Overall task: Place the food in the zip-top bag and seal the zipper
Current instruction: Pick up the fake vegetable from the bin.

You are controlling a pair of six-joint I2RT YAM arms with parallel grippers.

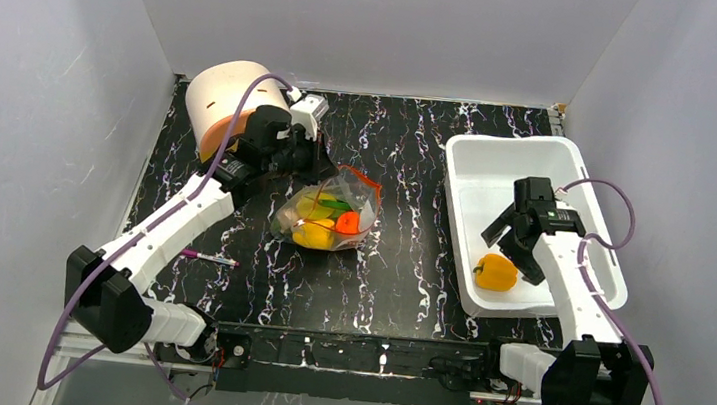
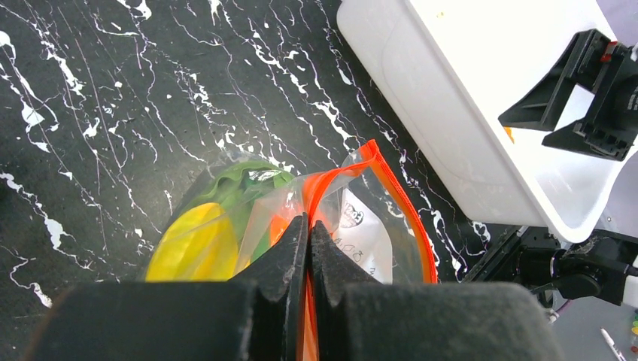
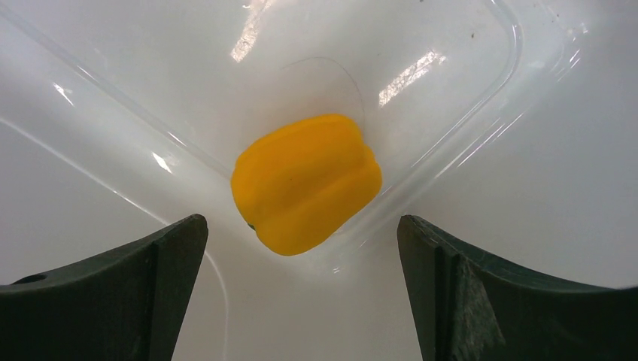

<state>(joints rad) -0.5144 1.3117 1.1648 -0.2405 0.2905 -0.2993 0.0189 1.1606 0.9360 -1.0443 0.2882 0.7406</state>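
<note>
At the left, the left gripper (image 2: 308, 222) is seen with its jaws pressed together on the zipper (image 2: 400, 204), so that the mouth of the zip-top bag (image 1: 325, 215) is held up from the black table (image 1: 410, 148). The bag lies left of centre and is already loaded with yellow, green and orange-red pieces. Whether one lip or both lips are pinched cannot be told from the wrist view. If both are caught, the mouth may be held too narrow for another piece.

At the right, one yellow pepper (image 3: 306, 182) is left in the near corner of the white tub (image 1: 467, 156). The right gripper (image 1: 515, 250) is held above it, jaws spread wide and empty. The pepper is tucked close against the tub walls, so a finger could be blocked by the wall. The smooth, rounded pepper could also be squeezed out of a shallow grip. At the bag, the strip might be dragged from the pinch by a hard push.
</note>
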